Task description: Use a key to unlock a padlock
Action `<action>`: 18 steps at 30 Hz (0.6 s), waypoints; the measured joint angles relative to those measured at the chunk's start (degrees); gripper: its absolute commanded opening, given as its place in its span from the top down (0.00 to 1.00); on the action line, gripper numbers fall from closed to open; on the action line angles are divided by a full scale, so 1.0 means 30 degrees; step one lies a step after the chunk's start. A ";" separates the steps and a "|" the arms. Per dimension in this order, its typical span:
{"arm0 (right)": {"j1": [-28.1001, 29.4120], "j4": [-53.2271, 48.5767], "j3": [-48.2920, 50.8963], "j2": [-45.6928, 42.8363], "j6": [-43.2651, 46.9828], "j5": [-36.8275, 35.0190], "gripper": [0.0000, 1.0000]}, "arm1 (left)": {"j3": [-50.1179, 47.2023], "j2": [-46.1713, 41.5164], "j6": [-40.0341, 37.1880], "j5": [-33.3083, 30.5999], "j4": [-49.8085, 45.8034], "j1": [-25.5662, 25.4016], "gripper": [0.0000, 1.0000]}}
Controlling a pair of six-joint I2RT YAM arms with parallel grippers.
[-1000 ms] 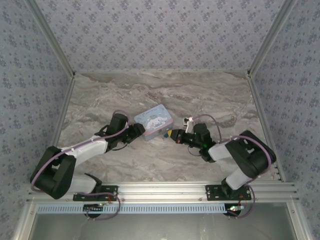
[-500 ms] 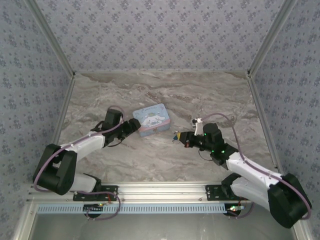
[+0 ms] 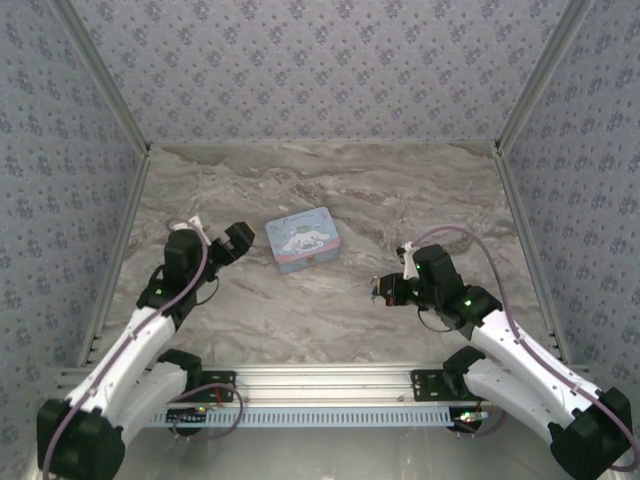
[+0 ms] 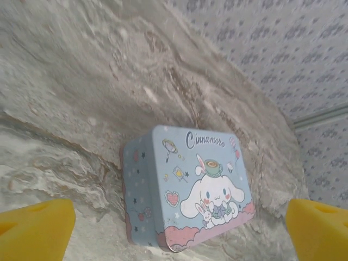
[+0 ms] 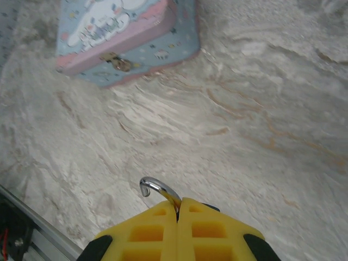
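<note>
Marble tabletop, floral-papered walls

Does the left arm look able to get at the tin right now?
Probably yes: the left gripper is open, facing the tin across bare table; the right gripper, shut on the padlock, sits well aside.

The pressed-together yellow pads of the right gripper hide most of the small padlock with the shiny silver hook. The pale blue cartoon tin box is cut off at the top edge there. From above, the padlock is too small to make out.
</note>
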State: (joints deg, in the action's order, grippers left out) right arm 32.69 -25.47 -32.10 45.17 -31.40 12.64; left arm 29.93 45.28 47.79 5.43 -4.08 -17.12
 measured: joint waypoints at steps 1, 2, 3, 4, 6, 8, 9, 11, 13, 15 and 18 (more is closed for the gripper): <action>0.0000 -0.0459 -0.0146 0.0102 0.0109 -0.0058 0.99 | -0.0146 -0.0714 -0.0087 -0.0211 -0.0335 0.0124 0.00; 0.0000 -0.0882 -0.0299 0.0255 0.0197 -0.0117 0.99 | -0.0255 -0.1304 -0.0153 -0.0350 -0.0692 0.0255 0.01; 0.0007 -0.1209 -0.0437 0.0437 0.0248 -0.0153 0.99 | -0.0350 -0.1727 -0.0255 -0.0474 -0.1005 0.0364 0.01; 0.0007 -0.1552 -0.0597 0.0670 0.0299 -0.0160 0.99 | -0.0430 -0.2106 -0.0335 -0.0605 -0.1377 0.0474 0.01; 0.0073 -0.2288 -0.0954 0.1166 0.0357 -0.0197 0.99 | -0.0554 -0.2550 -0.0576 -0.0743 -0.2098 0.0605 0.01; 0.0248 -0.2943 -0.1384 0.1734 0.0437 -0.0321 0.99 | -0.0765 -0.2834 -0.0758 -0.0809 -0.2703 0.0656 0.00; 0.0364 -0.3206 -0.1559 0.1989 0.0488 -0.0386 0.99 | -0.0882 -0.2929 -0.0794 -0.0845 -0.2965 0.0678 0.01; 0.0721 -0.3723 -0.1923 0.2586 0.0576 -0.0648 1.00 | -0.1093 -0.3060 -0.0882 -0.0845 -0.3373 0.0678 0.01; 0.1137 -0.4138 -0.2164 0.3126 0.0656 -0.0976 0.99 | -0.1188 -0.3096 -0.0962 -0.0845 -0.3708 0.0678 0.01; 0.1523 -0.4437 -0.2324 0.3701 0.0736 -0.1231 0.99 | -0.1217 -0.3096 -0.1086 -0.0845 -0.3861 0.0678 0.01; 0.2040 -0.4685 -0.2594 0.4641 0.0794 -0.1443 0.99 | -0.1217 -0.3140 -0.1231 -0.0845 -0.4022 0.0678 0.01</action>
State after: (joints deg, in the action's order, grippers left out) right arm 38.81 -39.53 -39.88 59.09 -29.02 8.32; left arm 26.28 35.86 44.10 2.90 -16.14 -15.09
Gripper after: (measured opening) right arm 0.061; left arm 0.994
